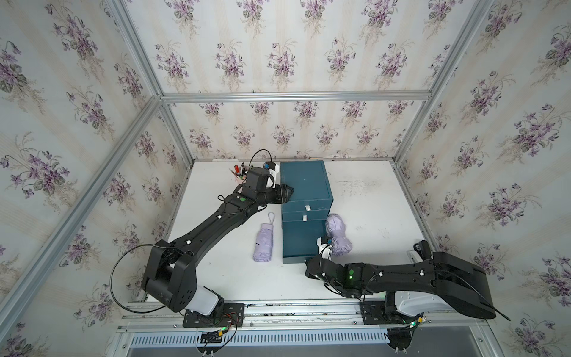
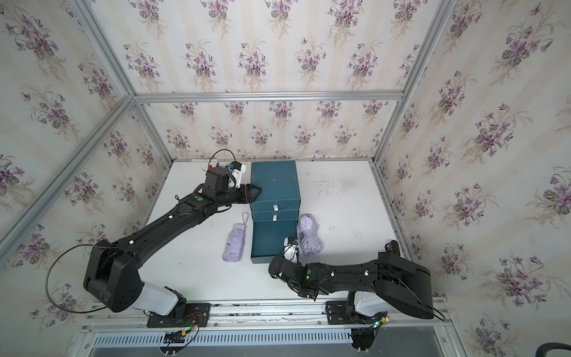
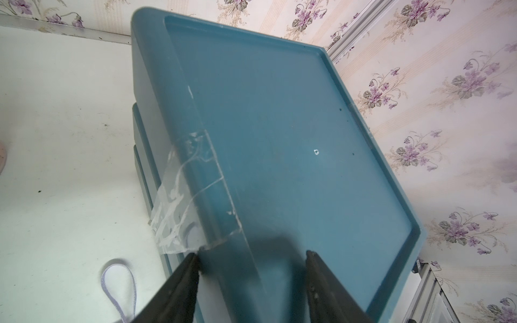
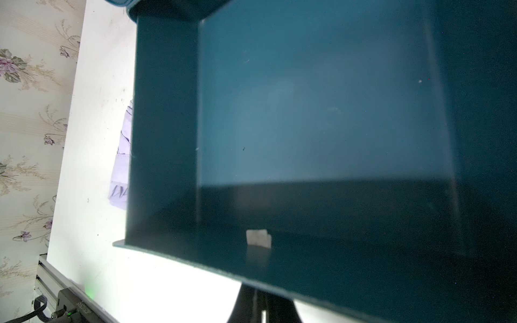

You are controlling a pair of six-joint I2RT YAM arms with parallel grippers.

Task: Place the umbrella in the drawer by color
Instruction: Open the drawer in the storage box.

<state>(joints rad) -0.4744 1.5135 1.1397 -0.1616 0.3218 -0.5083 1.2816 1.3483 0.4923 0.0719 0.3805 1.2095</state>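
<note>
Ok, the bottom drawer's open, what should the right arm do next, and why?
Probably back the shut right pincer off the drawer front: it stands pulled out and empty, and the nearest umbrella lies untouched beside it.

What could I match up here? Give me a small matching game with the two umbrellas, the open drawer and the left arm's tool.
Things:
1. flat lilac umbrella
2. bundled lilac umbrella
3. bottom drawer
4. left tool

Places or states:
A. pulled out, nothing inside
B. jaws apart at the top edge of the cabinet
C. on the table, on the left arm's side of the drawer
D. on the table, on the right arm's side of the drawer

Pairs: 1-C, 2-D, 3-A, 4-B.
</note>
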